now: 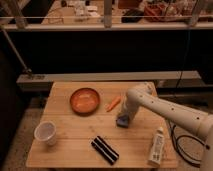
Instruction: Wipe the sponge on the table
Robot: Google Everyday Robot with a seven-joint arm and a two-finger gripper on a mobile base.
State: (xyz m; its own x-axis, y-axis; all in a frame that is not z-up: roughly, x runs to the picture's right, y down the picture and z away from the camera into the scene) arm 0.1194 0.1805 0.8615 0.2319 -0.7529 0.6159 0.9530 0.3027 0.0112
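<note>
The sponge (122, 121) is on the light wooden table (75, 135), right of centre. My white arm reaches in from the right and bends down, and the gripper (124, 115) holds the sponge between its fingers. The sponge's upper side is hidden under the gripper.
An orange bowl (84, 100) stands at the back middle, with a carrot (113, 104) just right of it. A white cup (45, 133) is at the left, a black ribbed block (105, 149) near the front, and a white bottle (157, 146) at the front right.
</note>
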